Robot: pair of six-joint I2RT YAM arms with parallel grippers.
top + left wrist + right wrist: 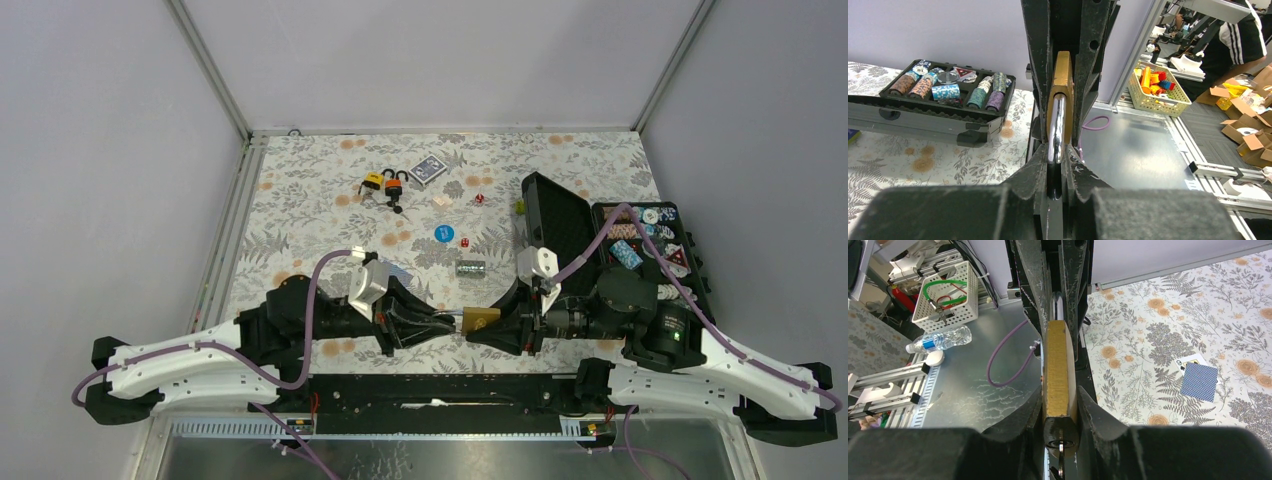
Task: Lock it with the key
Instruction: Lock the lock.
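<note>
A brass padlock (480,318) hangs above the table's near edge between my two grippers. My left gripper (452,318) is shut on its silver shackle (1057,132); the brass body (1063,75) shows beyond it in the left wrist view. My right gripper (492,324) is shut on the brass body (1058,365), fingers pressing both flat sides. The padlock's black end faces the right wrist camera, and a key (1061,455) sits in the keyhole. The key's head is hidden below the frame. The two grippers point at each other, fingertips almost touching.
A yellow and an orange padlock (383,183) with keys lie at the far middle, next to a blue card deck (428,170). An open black case (640,250) of poker chips stands on the right. A blue chip (444,234), a red die (464,241) and a blue card (1199,381) lie mid-table.
</note>
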